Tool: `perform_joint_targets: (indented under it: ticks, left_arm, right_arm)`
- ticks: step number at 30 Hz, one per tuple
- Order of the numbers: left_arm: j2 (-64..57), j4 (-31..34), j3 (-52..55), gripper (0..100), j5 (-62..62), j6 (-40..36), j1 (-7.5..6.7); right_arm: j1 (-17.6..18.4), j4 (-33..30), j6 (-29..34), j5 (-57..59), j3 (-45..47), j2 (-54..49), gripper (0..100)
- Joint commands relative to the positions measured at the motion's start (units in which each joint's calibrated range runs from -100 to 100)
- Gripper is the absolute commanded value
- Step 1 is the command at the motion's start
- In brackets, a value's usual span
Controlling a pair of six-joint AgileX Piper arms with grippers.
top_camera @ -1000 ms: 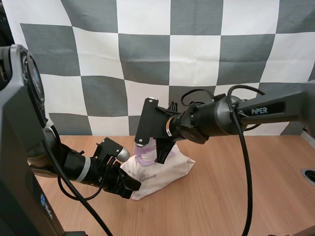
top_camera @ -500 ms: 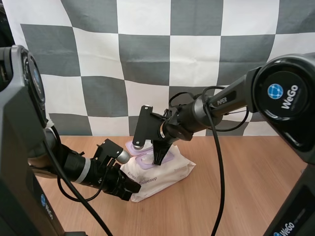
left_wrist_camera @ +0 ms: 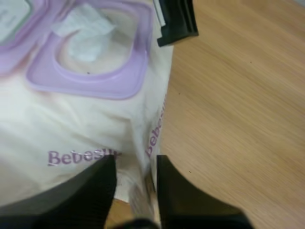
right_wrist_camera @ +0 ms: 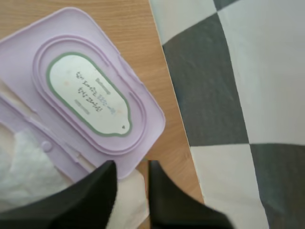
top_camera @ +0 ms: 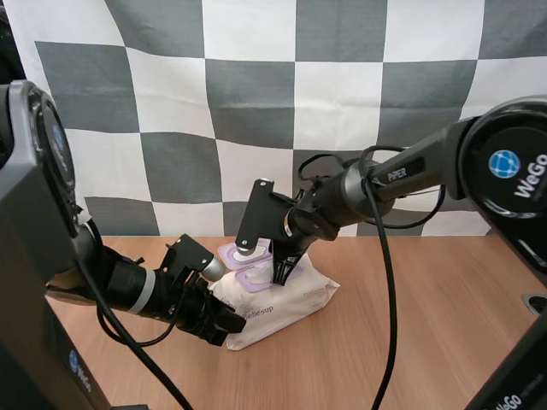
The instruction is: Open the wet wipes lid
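Note:
The white wet wipes pack (top_camera: pixel 286 301) lies on the wooden table (top_camera: pixel 410 342). Its purple lid (top_camera: pixel 242 254) is flipped back and lies flat behind the purple opening frame (top_camera: pixel 258 278). In the right wrist view the lid (right_wrist_camera: pixel 86 93) shows its labelled face, just past my right gripper (right_wrist_camera: pixel 131 164), whose fingers stand apart and hold nothing. A white wipe (left_wrist_camera: pixel 88 33) shows inside the frame (left_wrist_camera: pixel 95 83). My left gripper (left_wrist_camera: pixel 136 162) is at the pack's near edge, fingers apart, with the film's fold loose between them. The right gripper (top_camera: pixel 285 272) hovers over the frame.
Bare wood lies to the right of the pack and in front of it. A dark round fitting (top_camera: pixel 536 304) sits at the table's right edge. The left arm (top_camera: pixel 128 286) lies low along the table at the left.
A second ago the right gripper held the lid up; it then laid the lid back flat. Both grippers have since gone from shut to open, and the pack has settled slightly.

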Motion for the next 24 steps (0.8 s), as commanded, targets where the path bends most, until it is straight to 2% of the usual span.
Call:
perform_joint_targets:
  ticks: [1,3,5,7,9,12,13,15,19,23,24]
  left_arm:
    - [-5.2,0.8,-1.0,80,0.0,-6.2,0.02]
    - [-9.5,2.7,-2.1,77,0.0,-9.5,0.02]
    - [-14.1,4.7,-3.7,72,0.2,-12.7,0.02]
    - [-19.7,6.9,-5.3,62,0.7,-16.4,0.02]
    - [-25.6,8.1,-7.0,43,1.0,-21.0,0.02]
    - [-34.4,8.0,-9.3,7,0.5,-28.2,0.02]
    - [-37.6,8.0,-10.0,0,0.6,-30.4,0.02]
    - [-43.6,7.8,-11.3,0,-0.3,-34.0,0.02]
    - [-57.3,7.0,-11.5,0,-7.7,-40.3,0.02]
    - [-69.9,7.2,-10.3,0,-18.0,-48.1,-0.1]
    - [-72.9,7.7,-9.4,0,-20.9,-49.8,-0.77]
  right_arm:
    - [0.0,-0.1,2.4,2.7,0.0,-3.2,70]
    - [0.0,-0.1,3.3,6.8,-0.1,-7.0,50]
    - [0.0,-0.1,3.3,12.2,-0.1,-11.6,23]
    - [0.0,-0.1,3.3,17.4,-0.1,-16.2,0]
    - [0.0,-0.1,3.3,22.4,-0.1,-21.1,0]
    - [0.0,-0.1,3.7,29.1,-0.1,-30.2,0]
    - [0.0,-0.1,4.5,30.8,-0.1,-33.6,0]
    - [0.0,0.3,5.8,34.5,-0.1,-40.5,0]
    - [0.0,5.2,5.8,45.6,-0.2,-51.9,0]
    - [-0.1,14.2,0.1,58.8,-0.6,-62.3,0]
    - [-0.1,17.5,-2.5,62.0,-0.6,-64.3,0]
